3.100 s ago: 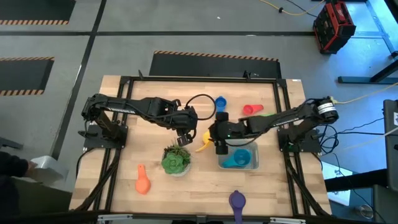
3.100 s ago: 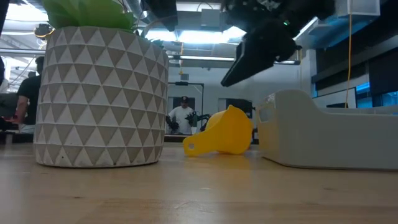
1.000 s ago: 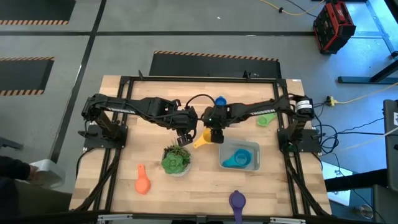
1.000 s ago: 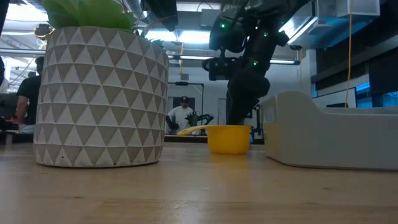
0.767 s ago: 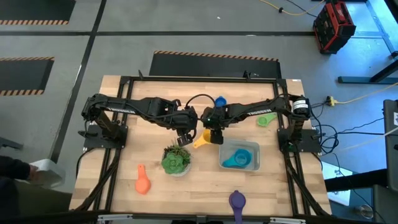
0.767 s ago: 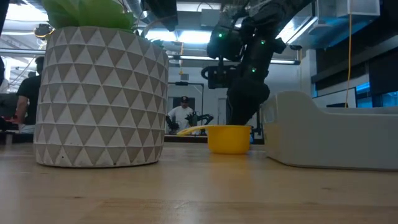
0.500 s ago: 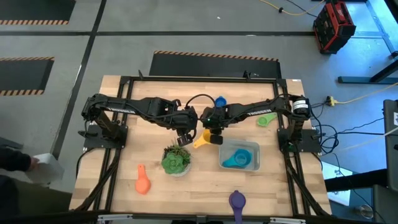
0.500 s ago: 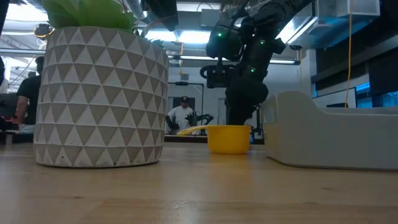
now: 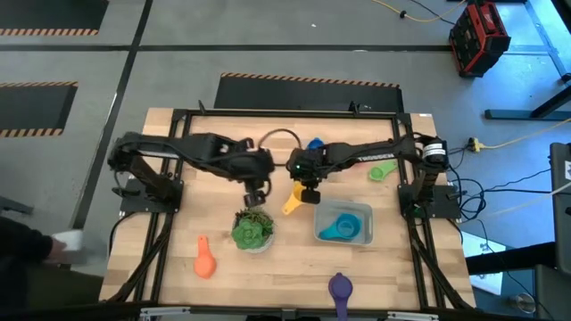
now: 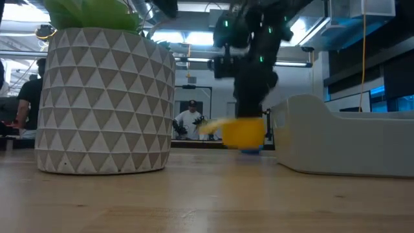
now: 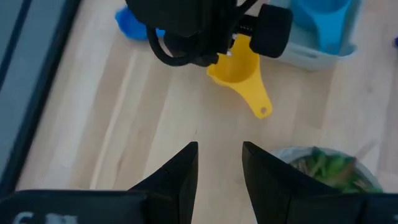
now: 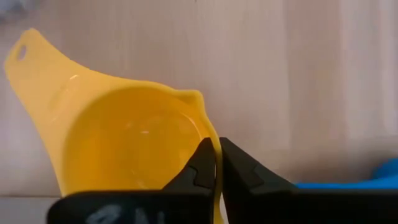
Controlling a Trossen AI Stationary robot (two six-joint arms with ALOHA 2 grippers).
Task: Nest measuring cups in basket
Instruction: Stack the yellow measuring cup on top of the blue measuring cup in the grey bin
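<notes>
— Where's the yellow cup [image 12: 124, 149]?

— I see its rim pinched between my right gripper's [image 12: 217, 163] closed jaws, just beside the basket [image 9: 359, 234].

— Left gripper [image 11: 219, 163]?

— Jaws slightly apart, empty, above the plant [image 9: 252, 227].

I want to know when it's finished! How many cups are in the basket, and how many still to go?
Done: the teal cup lies in the basket. In hand: the right gripper is shut on the yellow cup's rim, lifting it just off the table. Left: the blue, red, green, orange and purple cups lie loose. The left gripper moves above the plant.
</notes>
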